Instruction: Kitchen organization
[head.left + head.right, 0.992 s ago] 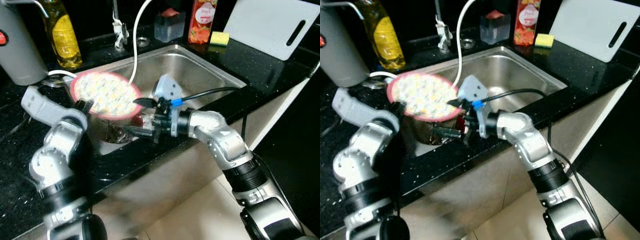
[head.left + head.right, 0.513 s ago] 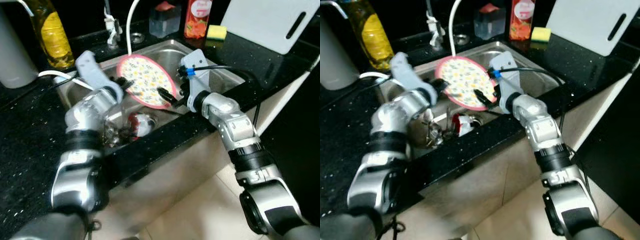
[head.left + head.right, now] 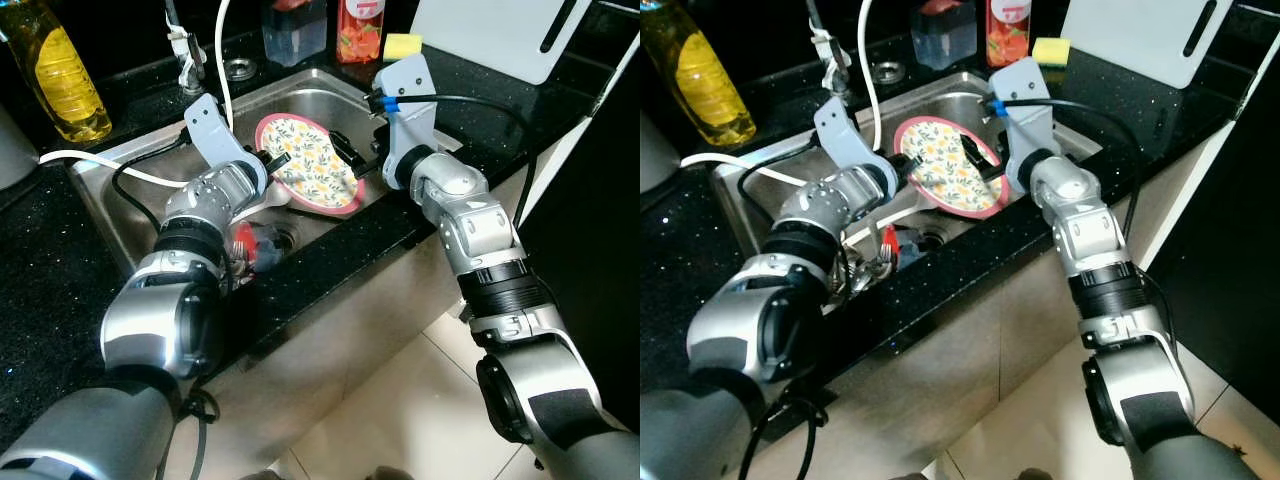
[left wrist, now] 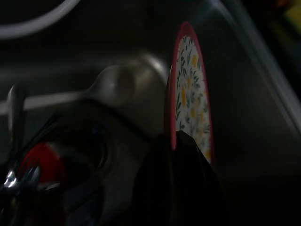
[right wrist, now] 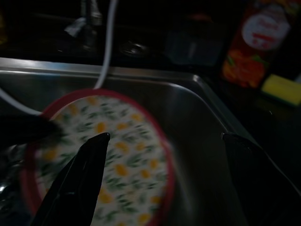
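A floral plate with a red rim stands tilted over the steel sink. My left gripper is shut on the plate's left rim. In the left wrist view the plate is seen edge-on, with the dark fingers pinching its rim. My right gripper is open at the plate's right edge, one finger lying over the plate's face. In the right wrist view its fingers stand wide apart with the plate in front of them.
Cutlery and a red item lie by the sink drain. On the black counter behind stand a yellow oil bottle, the faucet with a white hose, a clear container, a red bottle, a yellow sponge and a white cutting board.
The head view has shifted. The left gripper has carried the plate from over the sink's left end to its middle and lower. The right gripper has moved along with the plate, staying at its right edge.
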Controlling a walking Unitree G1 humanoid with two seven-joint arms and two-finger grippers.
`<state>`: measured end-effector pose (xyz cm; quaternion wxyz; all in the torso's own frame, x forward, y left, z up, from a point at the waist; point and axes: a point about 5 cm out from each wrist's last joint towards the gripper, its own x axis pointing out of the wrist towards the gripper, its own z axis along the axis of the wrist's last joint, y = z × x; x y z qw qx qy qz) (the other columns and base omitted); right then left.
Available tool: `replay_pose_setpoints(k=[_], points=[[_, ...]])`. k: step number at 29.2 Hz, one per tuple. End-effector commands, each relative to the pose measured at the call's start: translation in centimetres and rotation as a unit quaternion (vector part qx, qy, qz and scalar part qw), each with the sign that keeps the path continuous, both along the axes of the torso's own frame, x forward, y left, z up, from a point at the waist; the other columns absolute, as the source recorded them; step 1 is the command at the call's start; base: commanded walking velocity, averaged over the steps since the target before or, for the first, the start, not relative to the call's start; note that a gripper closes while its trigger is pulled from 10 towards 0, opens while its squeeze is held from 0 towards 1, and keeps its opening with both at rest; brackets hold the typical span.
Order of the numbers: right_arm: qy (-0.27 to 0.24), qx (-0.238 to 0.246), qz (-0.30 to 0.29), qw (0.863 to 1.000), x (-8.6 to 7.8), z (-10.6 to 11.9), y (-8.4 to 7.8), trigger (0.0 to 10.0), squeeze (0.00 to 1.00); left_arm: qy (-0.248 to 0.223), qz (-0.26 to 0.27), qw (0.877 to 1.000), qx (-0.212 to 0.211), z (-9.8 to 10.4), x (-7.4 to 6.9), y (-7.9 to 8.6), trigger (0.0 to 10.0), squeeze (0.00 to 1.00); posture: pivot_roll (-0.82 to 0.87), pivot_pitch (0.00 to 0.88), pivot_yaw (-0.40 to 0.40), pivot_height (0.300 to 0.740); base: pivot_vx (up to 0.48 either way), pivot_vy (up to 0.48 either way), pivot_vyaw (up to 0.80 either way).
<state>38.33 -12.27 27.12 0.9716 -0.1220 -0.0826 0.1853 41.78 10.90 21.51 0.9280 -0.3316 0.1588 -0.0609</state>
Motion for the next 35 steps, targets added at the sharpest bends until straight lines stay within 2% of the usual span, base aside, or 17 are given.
replay_pose_setpoints(k=[1, 2, 7, 10, 11, 12, 14, 15, 17, 18, 19, 20, 24, 26, 28, 30, 35], points=[[-0.006, -0.001, -0.004, 1.0, 0.1, 0.2, 0.0, 10.0, 0.0, -0.003, 0.017, 1.0, 0.008, 0.3, 0.2, 1.0, 10.0, 0.0, -0.05, 0.08, 0.085, 0.74, 0.0, 0.0, 0.0], [-0.008, 0.001, -0.006, 1.0, 0.1, 0.3, 0.0, 10.0, 0.0, 0.002, 0.018, 1.0, 0.01, -0.1, 0.1, 0.9, 10.0, 1.0, -0.04, 0.097, 0.081, 0.74, 0.0, 0.0, 0.0], [-0.007, 0.0, 0.003, 1.0, 0.0, 0.0, 0.4, 10.0, 0.0, 0.024, 0.012, 1.0, -0.002, -1.5, -0.1, 0.3, 10.0, 1.0, -0.03, 0.127, 0.073, 0.74, 0.0, 0.0, 0.0], [-0.008, 0.0, 0.005, 1.0, 0.1, 0.0, 0.5, 10.0, 0.0, -0.016, 0.011, 1.0, -0.022, -0.4, 0.2, 0.3, 10.0, 1.0, -0.02, 0.126, 0.071, 0.74, 0.0, 0.0, 0.0], [-0.019, 0.012, 0.009, 1.0, 0.2, 0.6, 0.5, 10.0, 0.0, -0.177, 0.012, 0.978, -0.11, 5.0, 0.7, 1.3, 10.0, 0.0, 0.0, 0.122, 0.063, 0.74, 0.0, 0.0, 0.0], [-0.019, 0.012, 0.009, 1.0, 0.2, 0.6, 0.5, 10.0, 0.0, -0.177, 0.012, 0.978, -0.11, 5.0, 0.7, 1.3, 10.0, 0.0, 0.0, 0.122, 0.063, 0.74, 0.0, 0.0, 0.0], [-0.034, 0.028, 0.013, 0.999, 0.1, 1.2, 0.5, 10.0, 0.0, -0.317, 0.023, 0.934, -0.165, 9.9, 0.2, 3.2, 10.0, 0.0, 0.01, 0.121, 0.061, 0.74, 0.0, 0.0, 0.0], [-0.034, 0.028, 0.013, 0.999, 0.1, 1.2, 0.5, 10.0, 0.0, -0.317, 0.023, 0.934, -0.165, 9.9, 0.2, 3.2, 10.0, 0.0, 0.01, 0.121, 0.061, 0.74, 0.0, 0.0, 0.0], [-0.051, 0.049, 0.014, 0.997, 0.0, 1.9, 0.5, 10.0, 0.0, -0.407, 0.045, 0.911, -0.054, 13.5, -1.3, 4.9, 10.0, 0.0, 0.04, 0.106, 0.05, 0.74, 0.0, 0.0, 0.0], [-0.057, 0.057, 0.015, 0.997, -0.1, 2.2, 0.5, 10.0, 0.0, -0.431, 0.053, 0.901, 0.001, 14.4, -1.9, 5.1, 10.0, 0.0, 0.04, 0.106, 0.05, 0.74, 0.0, 0.0, 0.0], [-0.057, 0.057, 0.015, 0.997, -0.1, 2.2, 0.5, 10.0, 0.0, -0.431, 0.053, 0.901, 0.001, 14.4, -1.9, 5.1, 10.0, 0.0, 0.04, 0.106, 0.05, 0.74, 0.0, 0.0, 0.0], [-0.066, 0.069, 0.016, 0.995, -0.3, 2.5, 0.5, 10.0, 0.0, -0.455, 0.057, 0.886, 0.076, 15.1, -3.0, 5.3, 10.0, 0.0, 0.06, 0.098, 0.043, 0.74, 0.0, 0.0, 0.0], [-0.073, 0.083, 0.015, 0.994, -0.5, 2.8, 0.5, 10.0, 0.0, -0.456, 0.051, 0.879, 0.13, 14.8, -3.9, 5.4, 10.0, 0.0, 0.08, 0.087, 0.04, 0.74, 0.0, 0.0, 0.0], [-0.103, 0.143, -0.012, 0.984, -1.1, 3.7, 0.2, 10.0, 0.0, -0.43, 0.063, 0.878, 0.201, 12.4, -6.6, 5.8, 10.0, 0.0, 0.1, 0.057, 0.036, 0.74, 0.0, 0.0, 0.0], [-0.125, 0.17, -0.029, 0.977, -1.5, 4.3, -0.2, 10.0, 0.0, -0.423, 0.08, 0.878, 0.209, 11.5, -8.0, 6.0, 10.0, 0.0, 0.11, 0.046, 0.04, 0.74, 0.0, 0.0, 0.0], [-0.159, 0.198, -0.033, 0.967, -2.2, 5.4, -0.5, 10.0, 0.0, -0.435, 0.109, 0.862, 0.238, 10.9, -10.3, 6.4, 10.0, 0.0, 0.13, 0.022, 0.038, 0.74, 0.0, 0.0, 0.0], [-0.169, 0.205, -0.025, 0.964, -2.5, 5.7, -0.4, 10.0, 0.0, -0.437, 0.113, 0.86, 0.24, 10.8, -11.1, 6.5, 10.0, 0.0, 0.14, 0.013, 0.032, 0.74, 0.0, 0.0, 0.0]])
